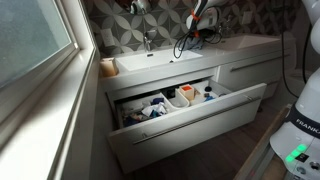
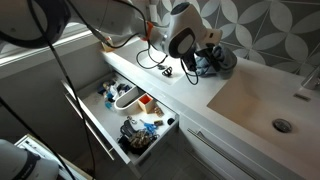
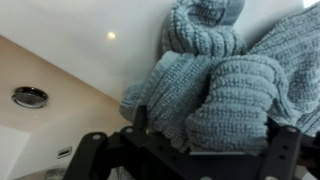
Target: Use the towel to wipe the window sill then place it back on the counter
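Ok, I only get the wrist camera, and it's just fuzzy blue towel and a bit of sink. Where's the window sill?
Observer: The window sill runs under the frosted window at the far end of the counter, on the other side of the sink from the towel.
Operator: Is anything sticking out down below that I can't see?
Observer: Yes. A drawer under the sink is pulled wide open and it's full of stuff.
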`<state>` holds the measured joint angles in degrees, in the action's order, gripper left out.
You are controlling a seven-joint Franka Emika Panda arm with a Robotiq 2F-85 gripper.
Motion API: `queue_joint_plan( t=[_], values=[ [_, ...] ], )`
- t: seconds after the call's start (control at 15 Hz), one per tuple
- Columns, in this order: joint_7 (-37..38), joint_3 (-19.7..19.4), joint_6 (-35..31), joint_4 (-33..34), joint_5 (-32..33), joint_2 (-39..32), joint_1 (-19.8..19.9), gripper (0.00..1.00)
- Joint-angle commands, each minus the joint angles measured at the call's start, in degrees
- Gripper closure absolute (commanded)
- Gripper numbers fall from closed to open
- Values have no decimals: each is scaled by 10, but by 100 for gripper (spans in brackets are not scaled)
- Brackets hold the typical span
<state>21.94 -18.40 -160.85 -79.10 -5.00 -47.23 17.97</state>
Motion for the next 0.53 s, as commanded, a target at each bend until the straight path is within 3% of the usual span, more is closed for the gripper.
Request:
queue_joint_plan(
  t=[0.0, 0.2, 0.27, 0.33, 0.47],
  values=[
    [-75, 71, -28, 77, -32, -52, 53, 0],
    [-139, 125, -34, 119, -44, -80, 86, 0],
    [-154, 137, -35, 131, -46, -88, 93, 4],
    [-168, 151, -32, 144, -50, -96, 101, 28],
    [-182, 167, -25, 163, -55, -107, 110, 33]
  ],
)
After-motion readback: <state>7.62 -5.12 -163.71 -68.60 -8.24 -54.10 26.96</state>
